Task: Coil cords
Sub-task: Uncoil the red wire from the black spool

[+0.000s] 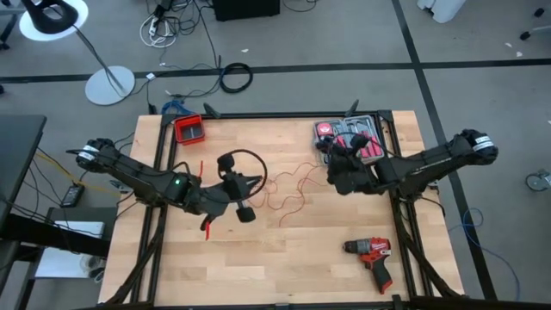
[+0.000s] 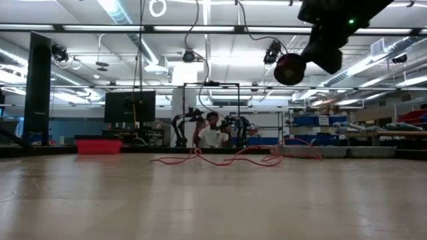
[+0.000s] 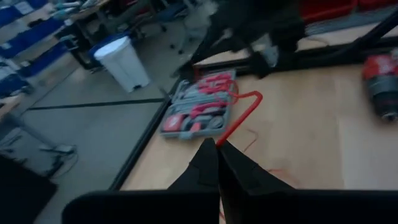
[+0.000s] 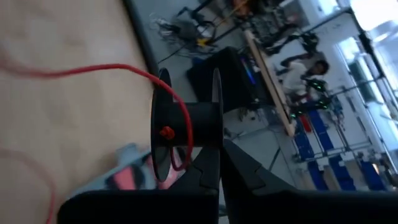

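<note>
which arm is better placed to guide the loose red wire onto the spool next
Left, probably: the left gripper is shut on the red wire, while the right gripper is busy holding the spool aloft.

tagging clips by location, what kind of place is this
Probably a robotics lab or workshop. A wooden workbench carries a red drill and a tool kit, and the low view shows shelving and a person at more equipment behind.

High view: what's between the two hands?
Loose loops of red cord on bare wood span the stretch between the left hand and right hand; the black cable ring sits beside the left.
</note>
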